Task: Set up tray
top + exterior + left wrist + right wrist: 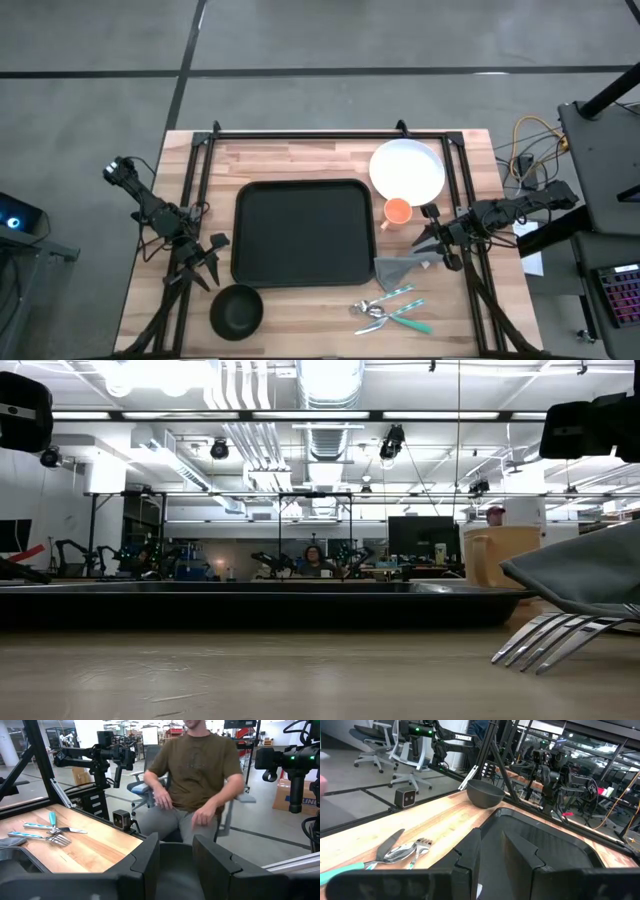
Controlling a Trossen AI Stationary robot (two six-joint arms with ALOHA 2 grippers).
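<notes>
The black tray (300,232) lies flat in the middle of the table; in the low view the tray (250,605) shows as a long dark rim. To its right are a white plate (407,170), an orange cup (397,212), a grey napkin (405,268) and teal-handled cutlery (390,308). A black bowl (237,310) stands by the tray's near left corner. My left gripper (208,260) hovers open just left of the tray. My right gripper (428,230) hovers open to the tray's right, between cup and napkin, and looks over the tray (545,845) toward the bowl (485,793).
A black metal frame (330,132) runs along the table's far edge and down both sides. Bare wood shows along the near edge between bowl and cutlery. A seated person (200,775) in an olive shirt is beyond the table's near edge. Fork tines (545,640) lie close to the low camera.
</notes>
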